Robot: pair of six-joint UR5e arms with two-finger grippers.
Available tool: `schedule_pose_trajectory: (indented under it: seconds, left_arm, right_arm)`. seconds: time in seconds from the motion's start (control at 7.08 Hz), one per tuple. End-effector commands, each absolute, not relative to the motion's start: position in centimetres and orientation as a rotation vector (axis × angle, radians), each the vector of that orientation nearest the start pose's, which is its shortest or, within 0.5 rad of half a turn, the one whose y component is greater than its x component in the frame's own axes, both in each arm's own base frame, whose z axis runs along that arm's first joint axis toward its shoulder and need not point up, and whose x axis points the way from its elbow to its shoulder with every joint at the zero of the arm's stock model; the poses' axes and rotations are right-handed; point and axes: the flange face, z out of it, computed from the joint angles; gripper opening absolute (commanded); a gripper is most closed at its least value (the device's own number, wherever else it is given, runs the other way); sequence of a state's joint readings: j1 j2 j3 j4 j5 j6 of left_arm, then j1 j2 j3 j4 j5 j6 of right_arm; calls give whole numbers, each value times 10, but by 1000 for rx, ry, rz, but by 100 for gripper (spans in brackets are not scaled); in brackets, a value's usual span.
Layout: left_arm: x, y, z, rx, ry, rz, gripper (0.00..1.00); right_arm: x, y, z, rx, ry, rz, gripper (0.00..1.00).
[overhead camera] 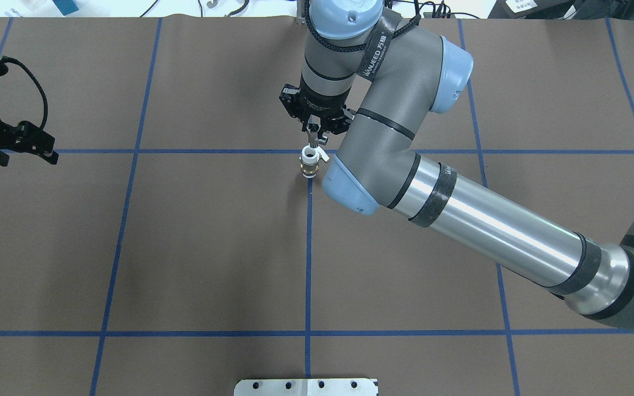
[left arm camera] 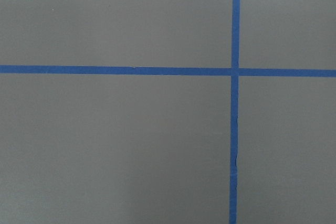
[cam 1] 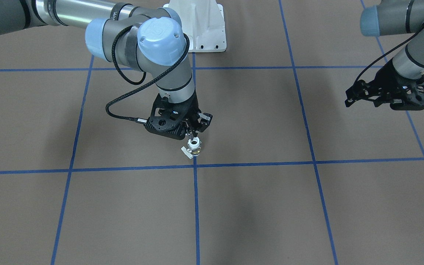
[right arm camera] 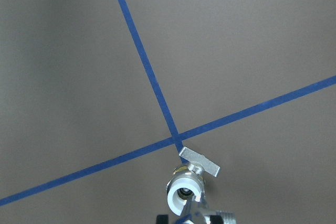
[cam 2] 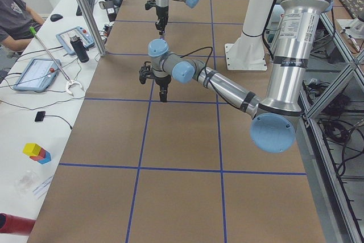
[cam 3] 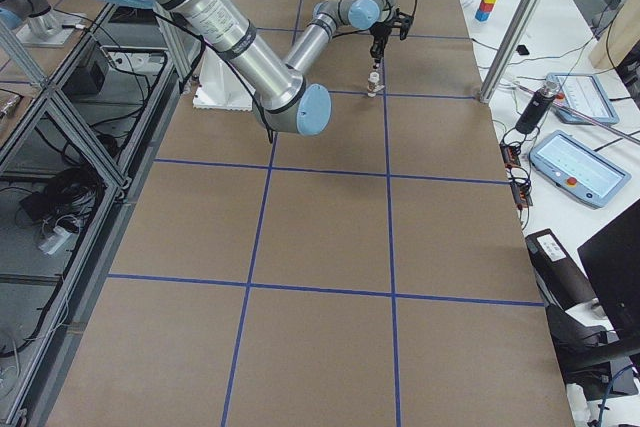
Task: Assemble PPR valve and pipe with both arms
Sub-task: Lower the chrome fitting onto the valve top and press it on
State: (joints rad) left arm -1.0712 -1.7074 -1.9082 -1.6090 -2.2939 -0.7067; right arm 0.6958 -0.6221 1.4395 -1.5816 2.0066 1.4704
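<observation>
The table cover (overhead camera: 185, 247) is seen as matt brown, smooth, paper-like; grid lines (overhead camera: 308, 264) are laid in blue tape w/ slight sheen. On the PPR valve (right arm camera: 185, 191), smooth white plastic is shown at the socket, brass-coloured metal at mid. Bare shiny metal is noted on the valve. On the right arm (overhead camera: 493, 220): polished metal tube, matt grey joints, blue plastic caps.

White-and-brass PPR valve (cam 1: 195, 146), blue-gridded brown table (cam 1: 271, 206)

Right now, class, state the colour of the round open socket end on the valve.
White. The PPR valve shows its socket ring best in the right wrist-mounted view.
</observation>
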Motion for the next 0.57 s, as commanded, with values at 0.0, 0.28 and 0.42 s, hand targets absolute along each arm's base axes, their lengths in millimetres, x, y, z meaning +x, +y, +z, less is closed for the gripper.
schedule_pose_trajectory:
  seconds: [0.0,0.28,0.42]
  left_arm:
    - [195,-498,421,2,858,-11,100]
    - [195,-498,421,1,858,-12,100]
    - [195,-498,421,1,858,-12,100]
  right_arm:
    - [-520,-551,118,-73,-896,376,0]
    - [-524,-547,118,-74,-896,370,0]
    - [-530,-548,121,-67,-886,374,0]
